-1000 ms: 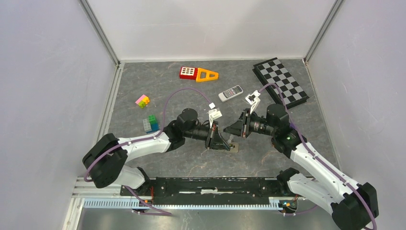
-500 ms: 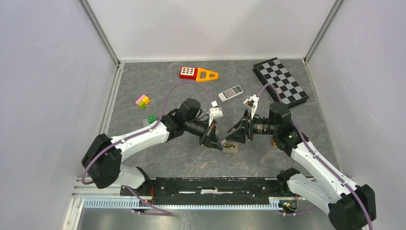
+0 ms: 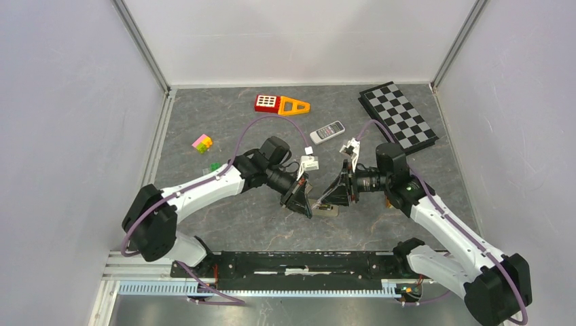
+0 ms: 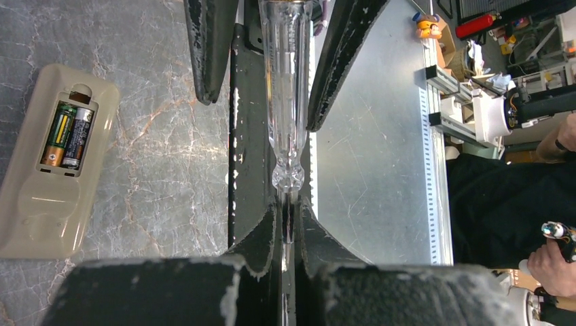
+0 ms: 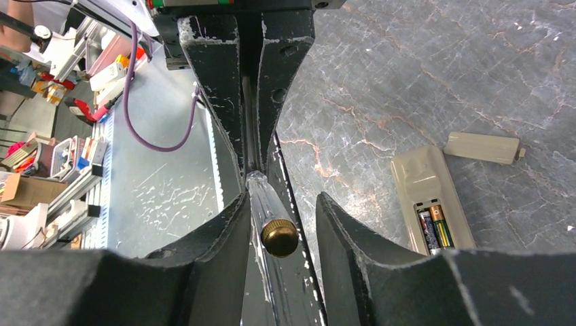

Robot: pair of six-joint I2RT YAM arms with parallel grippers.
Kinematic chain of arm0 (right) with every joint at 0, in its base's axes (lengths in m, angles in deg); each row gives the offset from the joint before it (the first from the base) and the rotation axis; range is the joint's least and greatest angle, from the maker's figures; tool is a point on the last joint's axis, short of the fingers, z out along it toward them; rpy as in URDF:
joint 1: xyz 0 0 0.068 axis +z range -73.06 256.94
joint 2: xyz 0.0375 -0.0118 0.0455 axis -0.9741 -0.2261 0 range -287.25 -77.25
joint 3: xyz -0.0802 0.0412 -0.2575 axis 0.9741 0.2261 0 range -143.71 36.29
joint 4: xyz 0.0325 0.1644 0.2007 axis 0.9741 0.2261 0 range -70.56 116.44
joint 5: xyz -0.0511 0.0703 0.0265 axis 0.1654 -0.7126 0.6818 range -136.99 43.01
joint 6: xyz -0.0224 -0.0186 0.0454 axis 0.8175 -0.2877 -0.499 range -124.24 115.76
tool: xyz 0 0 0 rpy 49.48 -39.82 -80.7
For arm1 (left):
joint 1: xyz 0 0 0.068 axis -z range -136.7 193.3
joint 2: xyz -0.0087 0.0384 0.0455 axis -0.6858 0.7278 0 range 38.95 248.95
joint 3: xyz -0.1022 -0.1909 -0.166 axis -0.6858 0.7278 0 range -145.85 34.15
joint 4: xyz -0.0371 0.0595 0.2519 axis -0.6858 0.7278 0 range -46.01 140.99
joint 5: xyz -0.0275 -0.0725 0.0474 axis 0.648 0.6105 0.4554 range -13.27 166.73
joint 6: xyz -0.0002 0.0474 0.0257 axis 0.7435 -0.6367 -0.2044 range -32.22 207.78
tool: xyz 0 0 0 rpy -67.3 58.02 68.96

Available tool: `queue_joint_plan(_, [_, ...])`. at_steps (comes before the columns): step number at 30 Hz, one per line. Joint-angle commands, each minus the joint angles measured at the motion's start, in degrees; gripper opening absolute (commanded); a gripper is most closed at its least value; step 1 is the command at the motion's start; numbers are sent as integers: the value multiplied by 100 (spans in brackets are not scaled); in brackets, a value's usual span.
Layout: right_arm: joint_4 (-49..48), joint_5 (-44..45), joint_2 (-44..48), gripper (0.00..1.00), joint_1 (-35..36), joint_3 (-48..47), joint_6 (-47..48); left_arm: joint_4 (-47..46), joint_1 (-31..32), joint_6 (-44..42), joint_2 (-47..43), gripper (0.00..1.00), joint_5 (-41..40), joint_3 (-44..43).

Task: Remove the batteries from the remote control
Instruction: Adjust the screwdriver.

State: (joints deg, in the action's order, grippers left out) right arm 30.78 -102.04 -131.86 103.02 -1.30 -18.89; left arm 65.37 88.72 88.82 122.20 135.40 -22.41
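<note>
The beige remote control (image 4: 37,210) lies face down on the table with its compartment open, and two batteries (image 4: 68,136) sit side by side in it. The remote also shows in the top view (image 3: 326,211) and the right wrist view (image 5: 424,180), its batteries (image 5: 435,227) in place. My left gripper (image 4: 289,224) is shut on the thin metal shaft of a clear-handled pen-like stick (image 4: 285,102). My right gripper (image 5: 280,210) is open, its jaws on either side of the stick's handle and brass end cap (image 5: 280,238). Both grippers meet well above the remote.
The loose beige cover piece (image 5: 482,147) lies beside the remote. A second, white remote (image 3: 327,132), a checkerboard (image 3: 399,117), red and orange toy pieces (image 3: 280,104) and small bricks (image 3: 202,143) lie farther back. The table's front edge is below the grippers.
The two grippers have come together. The left one has swung round with the stick, and the right one has moved slightly toward the front edge until its open jaws flank the stick's handle.
</note>
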Motion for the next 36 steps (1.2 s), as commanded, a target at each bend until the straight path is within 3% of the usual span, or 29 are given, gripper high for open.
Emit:
queue_joint_plan(1, [-60, -253, -80, 43, 56, -302, 170, 146, 1, -385, 71, 2, 341, -307])
queue_joint_plan(5, [-77, -356, -116, 37, 85, -303, 217, 149, 1, -416, 135, 2, 454, -347])
queue_joint_plan(7, [-73, -432, -161, 30, 113, -302, 212, 142, 1, -425, 137, 2, 452, -357])
queue_joint_plan(11, [-78, -506, -183, 29, 160, -285, 249, 142, 1, -445, 157, 2, 494, -367])
queue_joint_plan(17, [-74, -428, -193, 4, 194, -285, 236, 159, 2, -464, 192, 3, 458, -374])
queue_joint_plan(18, [-68, -360, -172, 1, 195, -281, 222, 156, -1, -457, 190, 6, 404, -372])
queue_joint_plan(22, [-18, 309, 5, 0, 195, -174, 69, -221, -166, 81, 3, 57, -260, -194])
queue_joint_plan(26, [706, 1417, 234, 0, 191, -191, 143, -1932, -1111, 1654, -736, 87, -1246, 870])
queue_joint_plan(28, [1432, 2327, 279, 0, 191, -457, 339, -2249, -1505, 2126, -1070, 92, -1862, 1248])
queue_joint_plan(31, [2108, 3240, 386, 0, 195, -797, 244, -1462, -1585, 2138, -1058, 92, -2978, 1252])
queue_joint_plan(33, [2268, 3582, 469, 0, 236, -906, 52, -1382, -1520, 2215, -953, 85, -3277, 1374])
queue_joint_plan(36, [2328, 4021, 530, 0, 463, -913, -240, -1340, -1058, 2223, -910, 86, -3950, 1558])
